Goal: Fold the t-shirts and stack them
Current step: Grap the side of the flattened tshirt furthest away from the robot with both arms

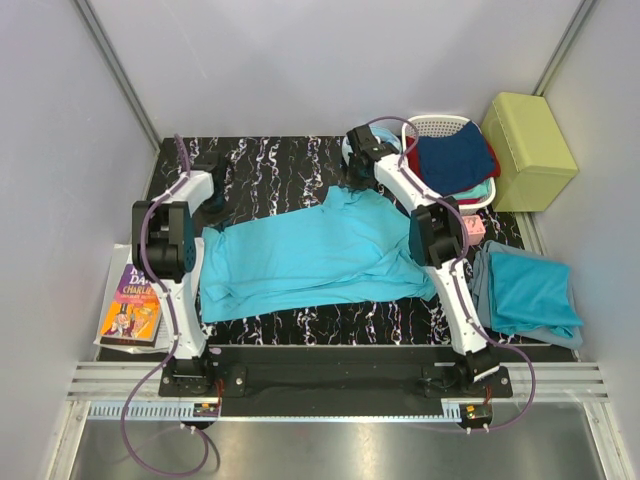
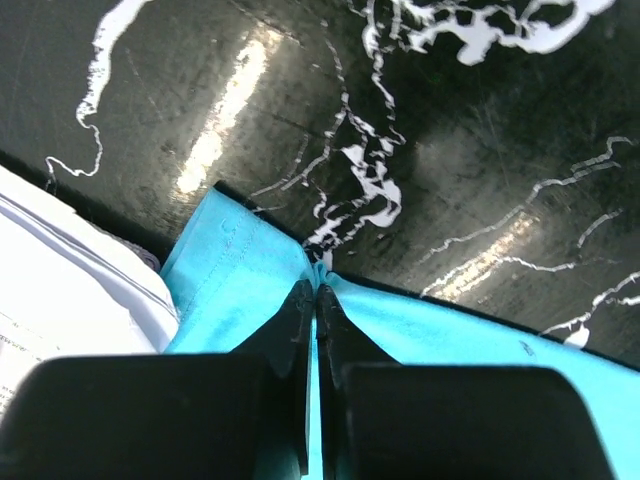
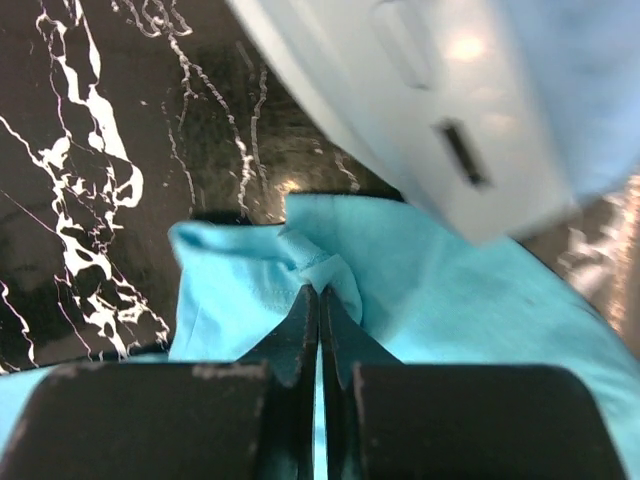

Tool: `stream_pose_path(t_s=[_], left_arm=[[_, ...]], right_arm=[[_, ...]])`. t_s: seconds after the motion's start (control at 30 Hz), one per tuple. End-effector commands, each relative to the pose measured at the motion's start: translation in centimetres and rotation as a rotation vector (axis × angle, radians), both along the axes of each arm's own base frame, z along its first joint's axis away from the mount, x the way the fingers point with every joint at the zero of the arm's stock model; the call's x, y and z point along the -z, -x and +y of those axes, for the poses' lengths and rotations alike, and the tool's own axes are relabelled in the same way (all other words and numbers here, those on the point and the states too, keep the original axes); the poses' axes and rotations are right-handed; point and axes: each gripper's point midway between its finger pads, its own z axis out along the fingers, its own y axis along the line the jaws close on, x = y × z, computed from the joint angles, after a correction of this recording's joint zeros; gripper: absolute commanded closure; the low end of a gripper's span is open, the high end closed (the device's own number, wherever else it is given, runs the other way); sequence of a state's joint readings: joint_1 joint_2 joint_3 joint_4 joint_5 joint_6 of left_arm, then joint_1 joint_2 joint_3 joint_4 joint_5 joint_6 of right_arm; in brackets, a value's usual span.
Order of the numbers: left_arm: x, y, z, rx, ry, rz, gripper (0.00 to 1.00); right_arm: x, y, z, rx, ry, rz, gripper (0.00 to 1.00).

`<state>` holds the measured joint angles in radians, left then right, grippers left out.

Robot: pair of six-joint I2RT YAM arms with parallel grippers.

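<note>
- Black table (image 1: 290, 170) with white squiggles sits between grey walls.
- One blue shirt (image 1: 310, 255) lies spread out in the middle of it.
- Left gripper (image 2: 316, 292) is pinched tight on a corner of the blue shirt, near a book (image 1: 133, 300).
- Right gripper (image 3: 320, 290) is pinched tight on its far edge, by a white basket (image 3: 400, 100).
- A folded shirt (image 1: 528, 290) lies at the right side.

This is a robotics lab test cell, not a home. Plain pale panel walls (image 1: 300, 60) with metal corner struts (image 1: 115, 70) box in a black marbled worktop (image 1: 280, 165). The left arm (image 1: 175, 250) and right arm (image 1: 440, 240) are bolted to an aluminium rail (image 1: 330, 380) at its near edge, trailing purple cables (image 1: 150, 440). The household things include a turquoise t-shirt (image 1: 310, 255), a laundry basket (image 1: 440, 125) at the far right and a paperback book (image 1: 132, 300) at the near left.
</note>
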<state>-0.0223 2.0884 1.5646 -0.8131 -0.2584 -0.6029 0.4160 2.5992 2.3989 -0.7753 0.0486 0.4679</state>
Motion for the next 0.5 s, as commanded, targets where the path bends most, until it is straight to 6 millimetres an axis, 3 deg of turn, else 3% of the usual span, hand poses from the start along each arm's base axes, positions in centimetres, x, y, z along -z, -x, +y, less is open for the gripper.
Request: stream_pose_path(t_s=[0.0,0.03,0.23,0.47], left_arm=[[-4.2,-2.7,-2.0,0.085,0.018,-0.128,1.0],[-4.3,-2.8,-2.3,0.099,0.022,-0.129,1.0],[-6.2,-4.0,-5.7,0.228,0.007,-0.17,1.0],[-7.9,-4.9,-6.3,0.247,-0.019,-0.196,1.0]], right_arm=[[-9.1,-1.2,-2.6,0.07,0.012,-0.154,1.0],[-10.3,-1.1,-3.1,0.081,0.021,-0.174,1.0],[-13.1,-0.5,-4.2,0.099,0.038,-0.218,1.0],[-14.1,0.0,-5.0,0.108,0.055,-0.239,1.0]])
